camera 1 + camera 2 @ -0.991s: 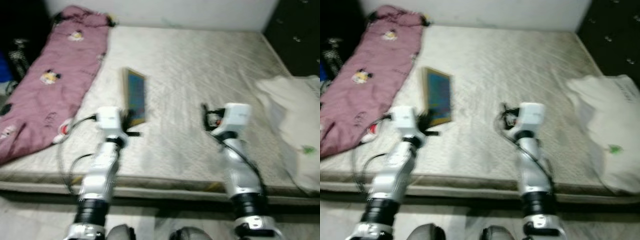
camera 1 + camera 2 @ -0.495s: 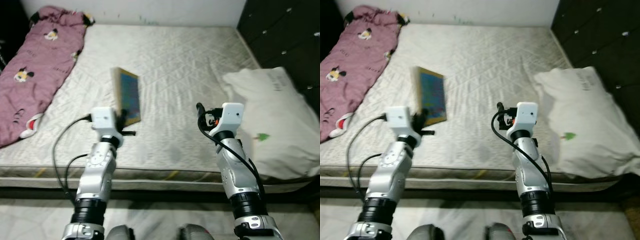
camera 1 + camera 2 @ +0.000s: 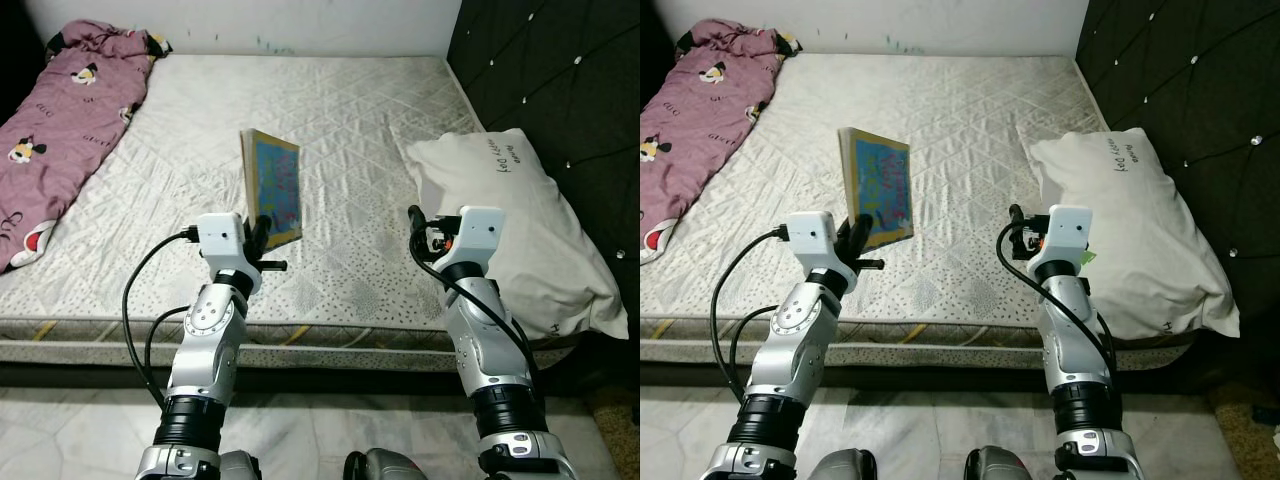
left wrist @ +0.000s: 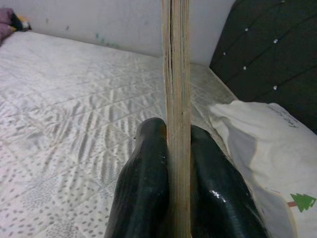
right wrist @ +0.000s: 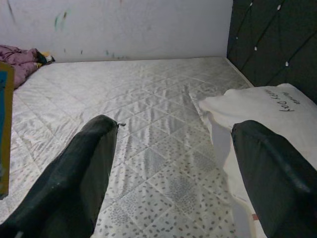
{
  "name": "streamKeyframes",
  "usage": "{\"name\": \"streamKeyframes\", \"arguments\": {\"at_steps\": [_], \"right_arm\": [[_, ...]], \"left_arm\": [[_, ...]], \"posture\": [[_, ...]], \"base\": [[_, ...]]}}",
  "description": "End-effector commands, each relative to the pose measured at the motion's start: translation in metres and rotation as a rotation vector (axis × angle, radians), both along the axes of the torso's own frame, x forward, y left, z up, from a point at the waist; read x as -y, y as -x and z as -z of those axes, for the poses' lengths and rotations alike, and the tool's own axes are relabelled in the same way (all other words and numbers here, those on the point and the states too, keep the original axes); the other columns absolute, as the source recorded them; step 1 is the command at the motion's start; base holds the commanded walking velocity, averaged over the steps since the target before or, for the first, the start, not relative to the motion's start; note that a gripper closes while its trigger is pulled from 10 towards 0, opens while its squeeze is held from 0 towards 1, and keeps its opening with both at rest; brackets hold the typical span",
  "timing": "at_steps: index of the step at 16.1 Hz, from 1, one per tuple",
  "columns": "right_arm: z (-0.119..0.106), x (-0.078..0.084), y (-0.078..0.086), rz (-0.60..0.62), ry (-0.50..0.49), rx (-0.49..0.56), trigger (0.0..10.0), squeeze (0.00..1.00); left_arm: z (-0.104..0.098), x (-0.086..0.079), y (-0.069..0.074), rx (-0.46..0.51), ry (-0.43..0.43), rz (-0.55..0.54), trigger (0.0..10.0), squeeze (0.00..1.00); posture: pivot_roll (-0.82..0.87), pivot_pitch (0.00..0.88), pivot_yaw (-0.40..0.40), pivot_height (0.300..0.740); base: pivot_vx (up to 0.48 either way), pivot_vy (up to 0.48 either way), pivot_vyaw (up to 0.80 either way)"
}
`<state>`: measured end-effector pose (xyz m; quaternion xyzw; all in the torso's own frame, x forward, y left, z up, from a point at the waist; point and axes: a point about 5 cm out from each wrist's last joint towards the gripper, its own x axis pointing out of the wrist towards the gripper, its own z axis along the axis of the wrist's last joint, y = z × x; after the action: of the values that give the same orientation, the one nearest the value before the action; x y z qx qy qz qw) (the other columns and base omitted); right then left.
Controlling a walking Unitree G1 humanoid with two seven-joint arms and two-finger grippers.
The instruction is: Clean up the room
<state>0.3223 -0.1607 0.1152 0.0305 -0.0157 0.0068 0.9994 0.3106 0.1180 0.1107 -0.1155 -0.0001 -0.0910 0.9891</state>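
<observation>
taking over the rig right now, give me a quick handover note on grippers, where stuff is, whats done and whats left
Left gripper: shut on the book, held upright on edge above the mattress.
Right gripper: open, holding nothing, raised over the mattress beside the white pillow.
Pink blanket lies bunched along the mattress's left side; the pillow sits at the right edge by the dark headboard.
Done: book picked up.
Left: put the book away; blanket and pillow probably need tidying.

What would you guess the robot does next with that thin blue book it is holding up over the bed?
Probably carry it off the bed to somewhere it belongs. The left gripper is shut on the thin blue book with a tan edge, holding it upright above the quilted mattress, so it is already lifted. The right gripper is open and holds nothing, near the white pillow.
</observation>
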Motion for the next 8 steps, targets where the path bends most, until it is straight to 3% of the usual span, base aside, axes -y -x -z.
{"name": "streamKeyframes", "arguments": {"at_steps": [1, 8], "right_arm": [[-0.0016, -0.0025, -0.0008, -0.007, 0.003, 0.006, 10.0, 0.00], [-0.0028, -0.0033, -0.0023, -0.013, 0.007, 0.011, 10.0, 0.00]], "left_arm": [[-0.0163, -0.0039, -0.0028, 0.081, 0.008, -0.003, 10.0, 0.00], [-0.0167, -0.0024, -0.0030, 0.089, 0.017, 0.010, 10.0, 0.00]], "posture": [[-0.05, 0.052, 0.021, 0.740], [-0.05, 0.042, 0.019, 0.740]], "base": [[0.345, 0.000, 0.00], [0.368, 0.000, 0.00]]}}
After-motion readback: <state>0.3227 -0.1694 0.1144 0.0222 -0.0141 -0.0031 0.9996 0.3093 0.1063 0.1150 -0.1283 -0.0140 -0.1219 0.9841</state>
